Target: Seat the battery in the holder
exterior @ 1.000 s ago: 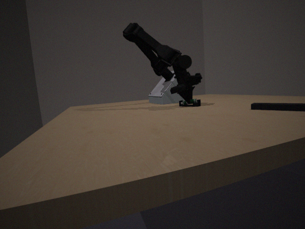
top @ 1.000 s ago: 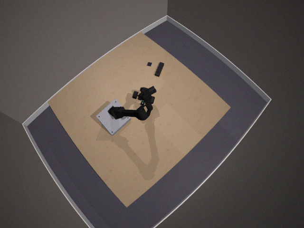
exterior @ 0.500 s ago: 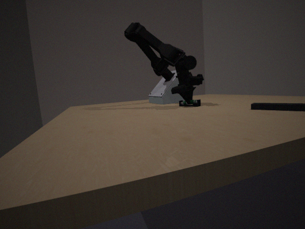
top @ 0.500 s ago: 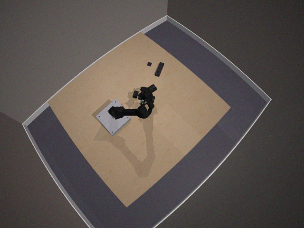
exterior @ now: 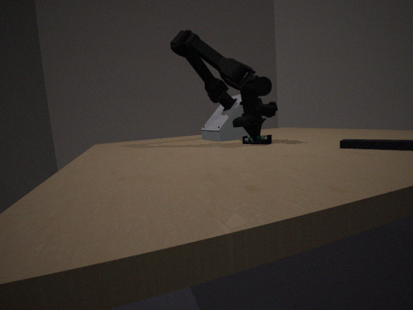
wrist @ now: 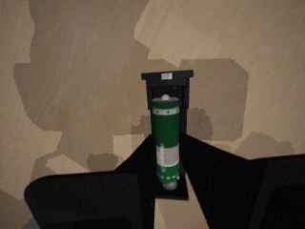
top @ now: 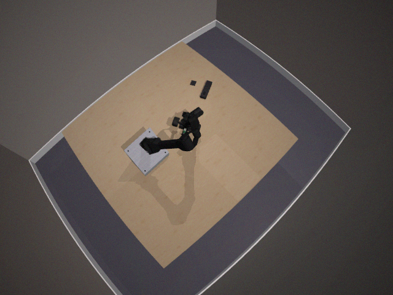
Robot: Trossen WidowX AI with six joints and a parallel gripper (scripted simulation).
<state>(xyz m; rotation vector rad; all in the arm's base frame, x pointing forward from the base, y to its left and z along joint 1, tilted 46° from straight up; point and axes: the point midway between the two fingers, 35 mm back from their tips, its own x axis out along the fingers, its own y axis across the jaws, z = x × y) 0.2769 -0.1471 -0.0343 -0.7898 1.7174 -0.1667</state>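
The green battery (wrist: 167, 126) (top: 184, 130) (exterior: 263, 137) with a pale band lies lengthwise in the black holder (wrist: 184, 195) (exterior: 257, 143), nearly in line with it. In the wrist view its flat end is at the spring (wrist: 170, 185) at the bottom, and its terminal end points to the lip (wrist: 178, 75) at the top, with a visible gap between them. In the exterior view it looks about level, low between the holder's end walls. My gripper (wrist: 165, 137) (exterior: 256, 137) is shut on the battery around its middle. Contact under the battery is hidden.
The arm stands on a pale sloped base (top: 142, 161) (exterior: 230, 130) beside the holder. A long dark block (top: 206, 89) (exterior: 377, 144) and a small dark square (top: 193, 82) lie farther off on the wooden table top (top: 221, 171).
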